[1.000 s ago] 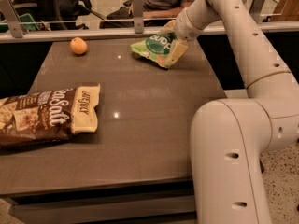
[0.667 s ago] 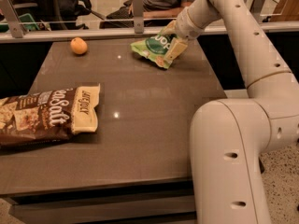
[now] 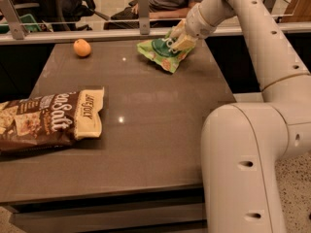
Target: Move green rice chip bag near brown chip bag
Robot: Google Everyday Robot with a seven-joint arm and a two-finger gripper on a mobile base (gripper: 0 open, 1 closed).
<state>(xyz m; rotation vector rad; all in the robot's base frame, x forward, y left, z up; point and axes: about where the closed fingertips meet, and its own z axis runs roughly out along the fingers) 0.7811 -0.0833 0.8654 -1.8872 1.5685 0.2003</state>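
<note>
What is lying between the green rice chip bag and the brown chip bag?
Only bare table in the camera view; the tool is at the green rice chip bag.

Your gripper [image 3: 177, 39] sits at the far edge of the table [image 3: 160, 130], clamped on the green bag [image 3: 160, 52]. It covers the bag's upper right corner, and the lettering just left of the jaws is too creased for you to read. Far left of the jaws and nearer the camera, the brown bag [image 3: 46, 118] is cut off by the left edge. Behind the jaws, the arm [image 3: 252, 33] runs out past the top and right edges.
</note>
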